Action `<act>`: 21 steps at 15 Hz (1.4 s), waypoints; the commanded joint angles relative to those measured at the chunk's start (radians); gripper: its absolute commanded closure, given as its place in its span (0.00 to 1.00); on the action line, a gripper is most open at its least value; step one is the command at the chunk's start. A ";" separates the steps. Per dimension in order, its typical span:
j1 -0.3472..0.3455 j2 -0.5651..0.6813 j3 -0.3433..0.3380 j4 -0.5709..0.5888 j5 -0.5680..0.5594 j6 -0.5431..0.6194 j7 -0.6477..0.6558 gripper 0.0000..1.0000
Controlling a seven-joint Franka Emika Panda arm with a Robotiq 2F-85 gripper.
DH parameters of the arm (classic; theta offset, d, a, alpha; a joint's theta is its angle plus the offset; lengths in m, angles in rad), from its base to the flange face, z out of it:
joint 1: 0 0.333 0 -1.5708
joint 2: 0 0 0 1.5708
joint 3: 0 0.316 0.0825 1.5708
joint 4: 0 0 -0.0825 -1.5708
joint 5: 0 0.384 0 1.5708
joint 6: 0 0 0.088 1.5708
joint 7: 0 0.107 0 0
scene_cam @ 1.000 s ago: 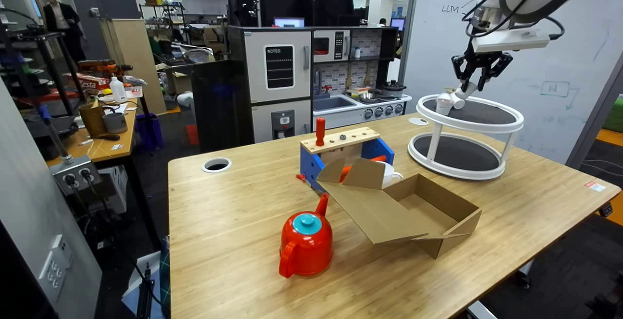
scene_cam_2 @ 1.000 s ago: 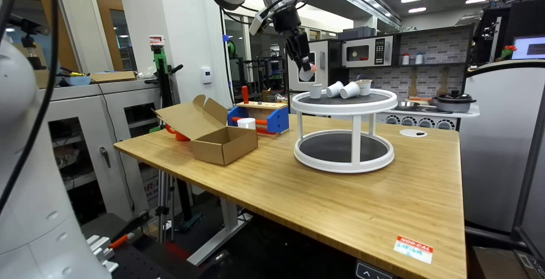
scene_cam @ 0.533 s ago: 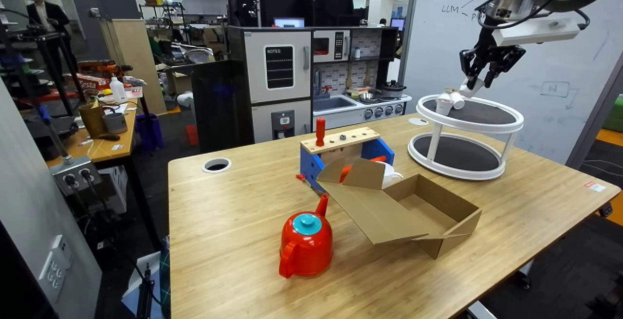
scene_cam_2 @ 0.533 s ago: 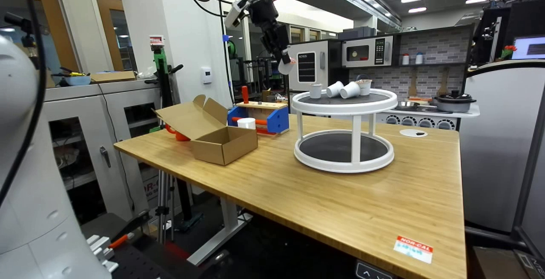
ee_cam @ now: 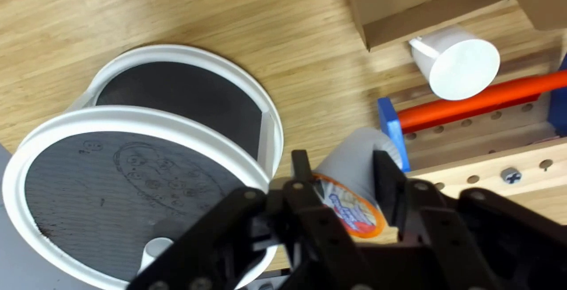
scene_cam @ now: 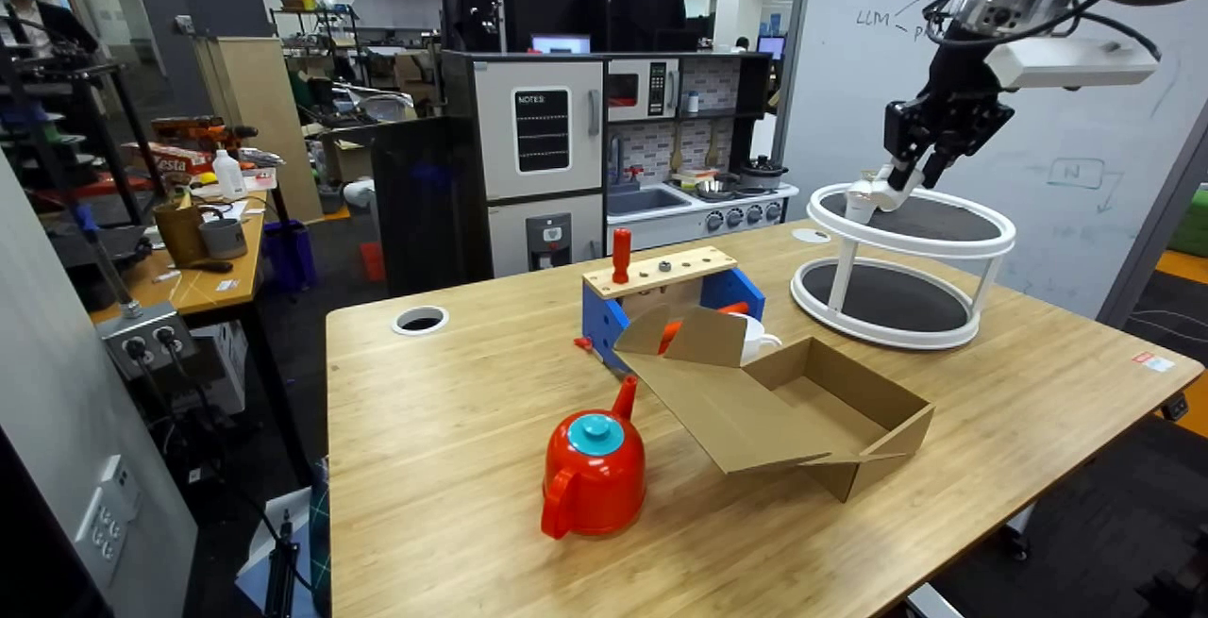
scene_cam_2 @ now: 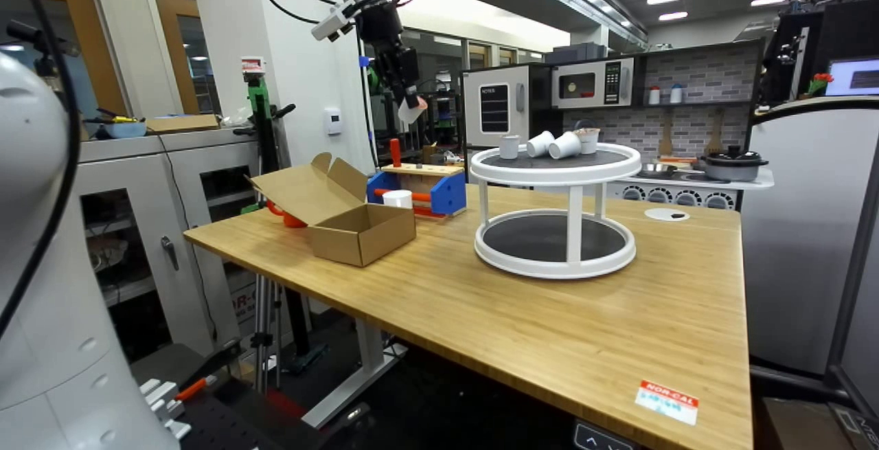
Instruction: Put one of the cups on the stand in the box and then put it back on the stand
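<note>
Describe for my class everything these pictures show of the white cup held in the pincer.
The cup is small, white and tapered, and looks like plastic. Its wider end carries a printed lid with an orange edge, bluish lettering too blurred to read and a red patch. The pincer is shut on its sides, and nothing else is seen touching it. It hangs tilted in the air, off to one side of the stand; whether it holds anything cannot be seen.
</note>
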 commanded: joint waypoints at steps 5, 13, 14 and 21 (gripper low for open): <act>0.001 -0.046 0.024 -0.078 0.072 0.024 -0.160 0.87; 0.051 -0.010 0.055 -0.123 0.165 -0.023 -0.286 0.87; 0.049 -0.004 0.059 -0.131 0.156 -0.023 -0.280 0.87; 0.047 0.047 0.077 -0.140 0.087 -0.013 -0.239 0.87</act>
